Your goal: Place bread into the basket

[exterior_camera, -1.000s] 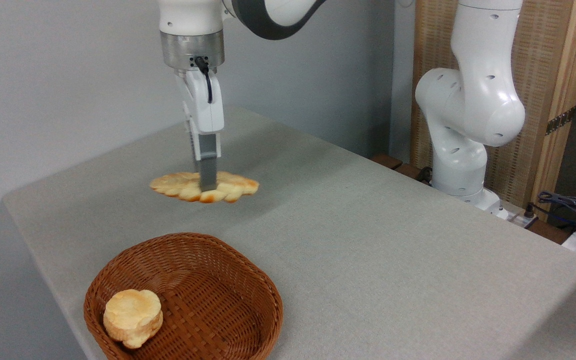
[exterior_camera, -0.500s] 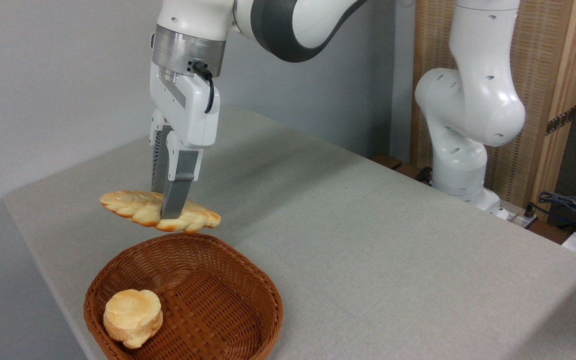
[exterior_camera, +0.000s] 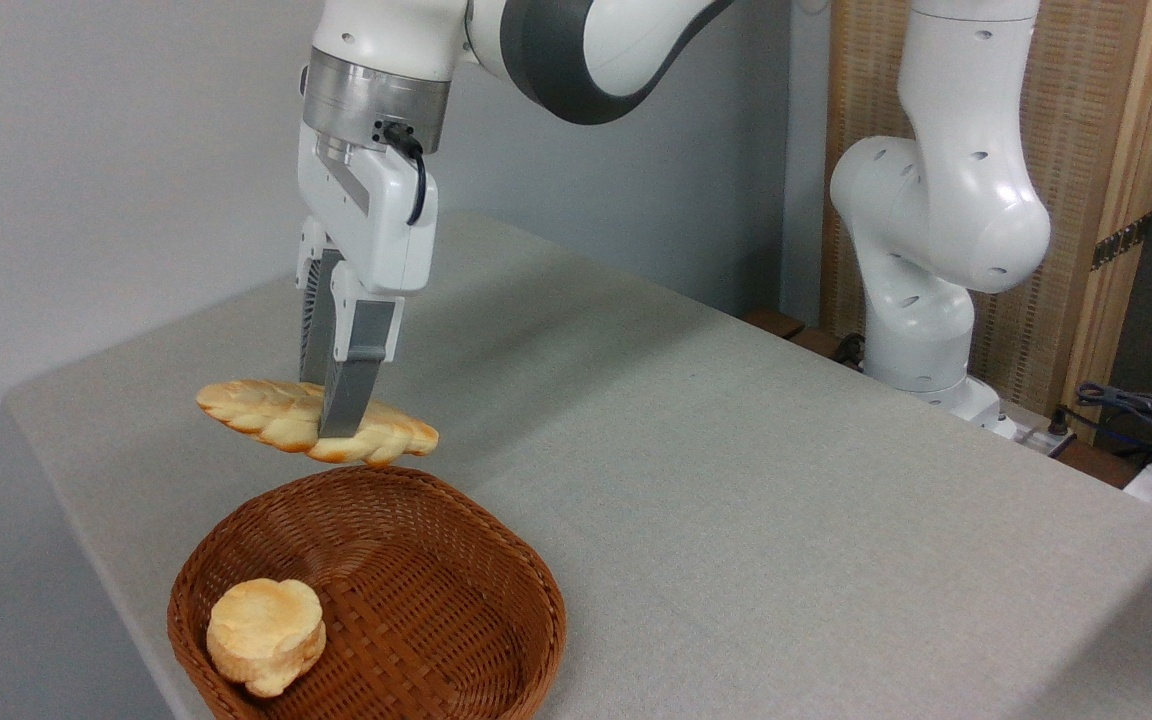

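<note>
Grey tablecloth (exterior_camera: pixel 736 520) fills frame, pale wall behind. Lower left: basket (exterior_camera: pixel 496 570) holds round bun (exterior_camera: pixel 266 632) only. Just above basket's far rim: bread (exterior_camera: pixel 266 415) held off table, fingers of gripper (exterior_camera: pixel 336 425) clamped across its middle. Shift since a second ago: loaf carried from mid-table toward basket, now nearly stalled, barely higher. Judgement: transport almost done; short advance over basket centre, then release. Upper right: arm base (exterior_camera: pixel 936 230).
</note>
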Action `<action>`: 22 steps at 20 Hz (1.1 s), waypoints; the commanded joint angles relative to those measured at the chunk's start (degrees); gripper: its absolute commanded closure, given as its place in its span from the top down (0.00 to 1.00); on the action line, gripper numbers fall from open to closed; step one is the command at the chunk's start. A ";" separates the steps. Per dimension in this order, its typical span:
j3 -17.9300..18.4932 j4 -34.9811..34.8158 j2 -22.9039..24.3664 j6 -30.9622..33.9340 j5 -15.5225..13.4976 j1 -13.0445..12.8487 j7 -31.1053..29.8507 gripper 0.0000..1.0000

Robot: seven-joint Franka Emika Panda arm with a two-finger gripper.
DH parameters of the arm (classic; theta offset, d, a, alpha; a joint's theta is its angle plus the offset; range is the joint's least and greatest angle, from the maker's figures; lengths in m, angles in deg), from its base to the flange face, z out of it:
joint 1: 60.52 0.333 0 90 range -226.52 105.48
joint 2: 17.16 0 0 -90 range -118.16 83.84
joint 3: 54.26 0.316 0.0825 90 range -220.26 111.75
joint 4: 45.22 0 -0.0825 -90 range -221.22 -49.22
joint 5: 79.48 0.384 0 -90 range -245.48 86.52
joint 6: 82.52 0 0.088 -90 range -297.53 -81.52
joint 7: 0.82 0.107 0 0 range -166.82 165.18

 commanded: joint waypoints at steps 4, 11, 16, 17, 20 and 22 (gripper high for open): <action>0.37 0.05 0.42 -1.30 0.26 -0.50 -0.55 1.00; 0.28 0.14 1.13 -0.69 0.08 -0.68 -3.25 1.00; -0.07 2.59 1.74 10.79 0.61 -0.68 -10.30 1.00; -0.15 3.73 1.74 14.74 0.61 -0.68 -10.30 1.00; -0.24 6.37 2.35 24.77 0.61 -0.68 -10.30 1.00; -0.24 6.47 2.62 28.83 0.70 -0.76 -10.13 1.00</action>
